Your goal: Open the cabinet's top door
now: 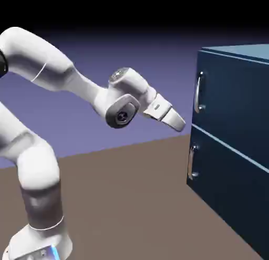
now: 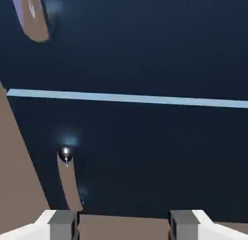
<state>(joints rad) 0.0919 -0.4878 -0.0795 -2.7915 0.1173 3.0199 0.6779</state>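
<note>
Gripper [image 1: 180, 123] held wide apart, nothing between the fingers [image 2: 63, 223]. The cabinet [image 1: 236, 138] stands just ahead of it, not touched. The top door [image 1: 231, 91] is shut; its handle [image 1: 199, 92] sits ahead of and slightly above the fingertips.

The cabinet [image 1: 231, 143] is cropped by the exterior view's right edge; the top door's handle [image 2: 33, 16] is cut off in the hand view.

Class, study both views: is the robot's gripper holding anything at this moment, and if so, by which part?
Nothing is held. The gripper is open and short of the cabinet, apart from the top door's handle; in the hand view nothing sits between its fingertips.
</note>
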